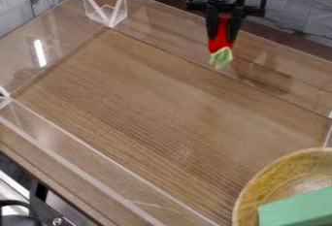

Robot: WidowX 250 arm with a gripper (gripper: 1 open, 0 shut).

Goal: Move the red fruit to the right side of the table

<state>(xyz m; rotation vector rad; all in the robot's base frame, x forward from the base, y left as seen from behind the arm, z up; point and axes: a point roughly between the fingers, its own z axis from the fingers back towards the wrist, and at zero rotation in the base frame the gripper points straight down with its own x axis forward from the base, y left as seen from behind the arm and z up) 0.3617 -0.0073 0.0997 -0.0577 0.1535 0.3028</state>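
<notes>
One gripper point(223, 28) clamped on red fruit point(220, 44), held above table point(143, 94); arm cut off at top, bowl point(288, 196) w/ green block point(301, 213) partly cropped.

Bright, even light; glare streaks the acrylic walls point(52, 50); picture small and soft.

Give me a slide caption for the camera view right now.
Gripper holds the red fruit above the wooden table, leafy cap down; bowl with green block nearby.
</notes>
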